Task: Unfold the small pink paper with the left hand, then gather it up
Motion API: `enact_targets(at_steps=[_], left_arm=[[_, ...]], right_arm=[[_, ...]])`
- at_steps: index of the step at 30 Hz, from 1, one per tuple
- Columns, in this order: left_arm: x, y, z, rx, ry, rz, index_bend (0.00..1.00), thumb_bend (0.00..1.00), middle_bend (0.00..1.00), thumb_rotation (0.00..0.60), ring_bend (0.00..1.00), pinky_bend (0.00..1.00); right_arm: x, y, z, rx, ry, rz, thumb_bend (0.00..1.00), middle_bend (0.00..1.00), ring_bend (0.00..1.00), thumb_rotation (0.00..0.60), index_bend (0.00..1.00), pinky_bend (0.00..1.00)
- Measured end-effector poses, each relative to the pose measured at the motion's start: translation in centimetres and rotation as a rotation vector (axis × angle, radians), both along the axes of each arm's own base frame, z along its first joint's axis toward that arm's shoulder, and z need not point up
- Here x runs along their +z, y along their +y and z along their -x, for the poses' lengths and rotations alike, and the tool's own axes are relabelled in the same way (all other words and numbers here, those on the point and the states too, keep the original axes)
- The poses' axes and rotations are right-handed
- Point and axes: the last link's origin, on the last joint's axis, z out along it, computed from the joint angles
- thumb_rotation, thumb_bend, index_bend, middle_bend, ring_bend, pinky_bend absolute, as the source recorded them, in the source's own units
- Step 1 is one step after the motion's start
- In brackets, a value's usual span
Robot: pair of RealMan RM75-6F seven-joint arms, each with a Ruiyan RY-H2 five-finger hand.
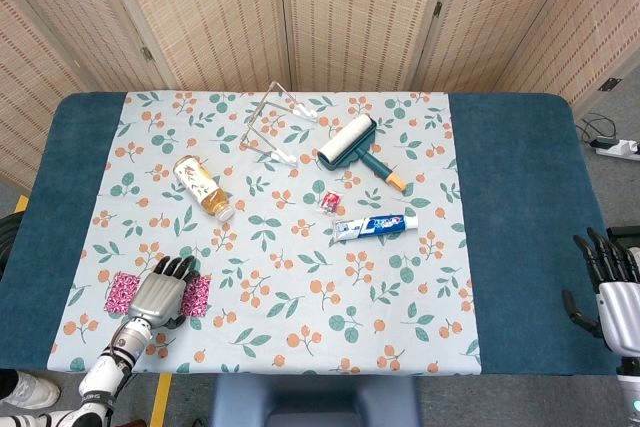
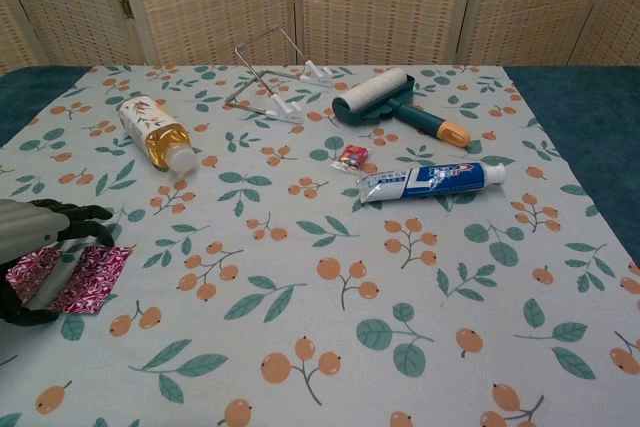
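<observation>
left hand [image 2: 35, 247] flat on pink paper [image 2: 95, 272] | bottle [image 2: 155, 133], toothpaste [image 2: 430, 180] well apart

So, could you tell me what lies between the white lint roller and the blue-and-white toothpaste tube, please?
A small red-and-white sachet lies on the floral cloth between the teal-handled lint roller and the toothpaste tube; both views show it, the chest view more closely.

light is bright, even and diffuse in both views, with no glare. shadows are faint; a soft dark patch lies just under the fingers [image 2: 70, 215] on the desk [image 2: 330, 347]. focus is sharp throughout, and the chest view bows slightly at its edges.
</observation>
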Motion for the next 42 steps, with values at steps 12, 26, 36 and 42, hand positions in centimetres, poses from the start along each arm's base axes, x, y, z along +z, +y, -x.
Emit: enact_targets(at_steps=[12, 26, 36, 42], left_arm=[[3.0, -0.6, 0.3, -0.067, -0.007, -0.07, 0.2, 0.3, 0.0, 0.598, 0.0, 0.0], [7.6, -0.6, 6.4, -0.093, 0.053, -0.125, 0.2, 0.3, 0.0, 0.598, 0.0, 0.0], [9.2, -0.7, 10.2, -0.083, 0.07, -0.109, 0.2, 0.3, 0.0, 0.599, 0.0, 0.0], [8.9, -1.1, 11.8, -0.069, 0.095, -0.08, 0.2, 0.3, 0.0, 0.599, 0.0, 0.0]], right_arm=[[0.3, 0.1, -0.1, 0.0, 0.001, 0.007, 0.46, 0.0, 0.0, 0.6, 0.0, 0.0], [0.3, 0.0, -0.9, 0.012, 0.007, 0.009, 0.46, 0.0, 0.0, 0.6, 0.0, 0.0], [0.1, 0.2, -1.5, 0.019, 0.009, 0.005, 0.46, 0.0, 0.0, 0.6, 0.0, 0.0], [-0.1, 0.2, -1.6, 0.022, 0.008, 0.004, 0.46, 0.0, 0.0, 0.6, 0.0, 0.0]])
